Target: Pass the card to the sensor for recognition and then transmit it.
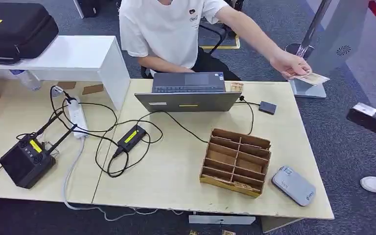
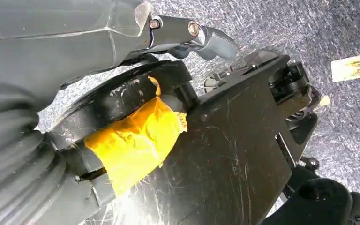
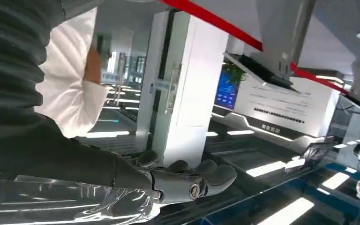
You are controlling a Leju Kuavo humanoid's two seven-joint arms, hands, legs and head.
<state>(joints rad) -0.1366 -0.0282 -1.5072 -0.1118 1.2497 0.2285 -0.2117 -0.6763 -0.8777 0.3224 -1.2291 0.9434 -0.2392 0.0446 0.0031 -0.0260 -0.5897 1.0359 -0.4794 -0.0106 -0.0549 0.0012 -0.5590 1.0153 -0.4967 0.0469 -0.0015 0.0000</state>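
Grey carpet surrounds the table [image 1: 176,186], where a person's hand [image 1: 289,63] holds the card [image 1: 313,78] out past the far right corner, likely offering it. Right hand [image 3: 187,185] reaches out empty, fingers extended. Left hand's [image 2: 187,37] fingers: cannot tell.

High head view over table [image 1: 176,176]

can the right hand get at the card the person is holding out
Probably yes: the person's hand holds the card out past the table's far right corner in open air, and the right hand holds nothing.
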